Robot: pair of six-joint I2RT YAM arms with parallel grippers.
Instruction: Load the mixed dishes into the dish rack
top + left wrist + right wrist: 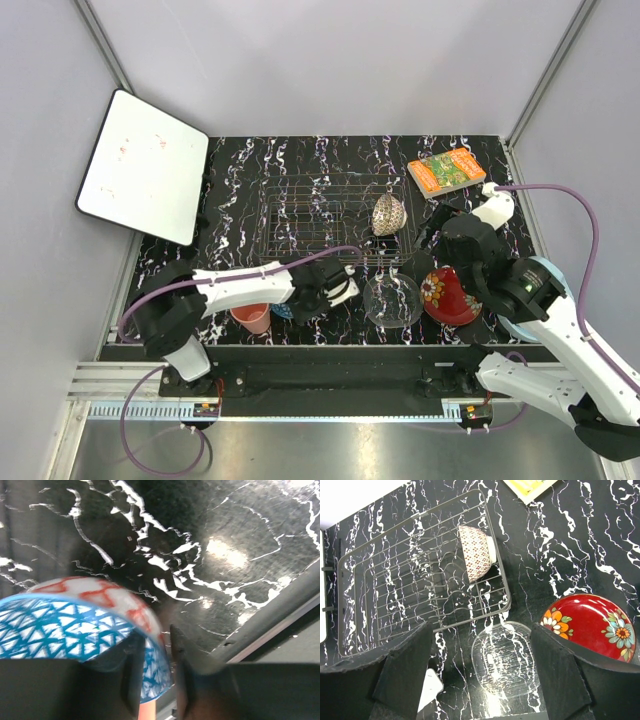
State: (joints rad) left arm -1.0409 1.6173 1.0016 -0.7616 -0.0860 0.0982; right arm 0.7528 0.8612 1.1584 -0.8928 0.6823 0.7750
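The dish rack (320, 222) (415, 587) lies mid-table with the tan-red patterned bowl (388, 214) (476, 553) on its side at the right end. My left gripper (156, 632) (295, 303) is shut on the rim of the blue patterned bowl (55, 627) (283, 311), one finger inside and one outside. A pink cup (251, 318) stands just left of it. My right gripper (480, 625) (422, 258) hangs open above the clear glass plate (506, 657) (392, 300). The red flower-rimmed dish (450, 297) (592, 625) lies right of the plate.
An orange-green book (447, 171) lies at the back right. A white flat board (145, 165) leans off the table's back left corner. The table's near edge (280, 625) runs close to the blue bowl and cup.
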